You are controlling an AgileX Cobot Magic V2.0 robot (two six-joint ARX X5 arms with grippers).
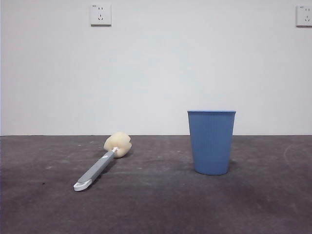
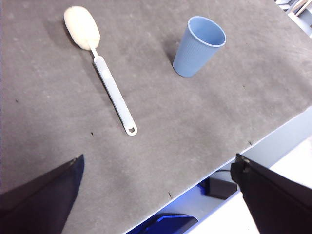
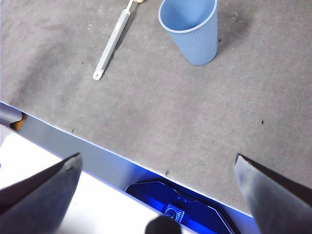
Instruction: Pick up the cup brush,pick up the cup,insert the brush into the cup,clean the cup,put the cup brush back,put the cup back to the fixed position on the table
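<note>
Both arms waiting back over the near table edge: left gripper and right gripper spread wide, holding nothing, nothing picked up yet. Cup brush flat on table, sponge head away, white loop nearest, probably for an easy handle grasp. Cup, blue and ribbed, upright, mouth up, well apart.

Front camera: sitting low, about level with the table, facing straight across it toward the white wall with two sockets.
Left wrist camera: looking down from high above the table's near edge, well back, its own jaws framing the picture.
Right wrist camera: also looking down from above the near edge, well back.
Shared part: all three are taking in the brush and the cup.
</note>
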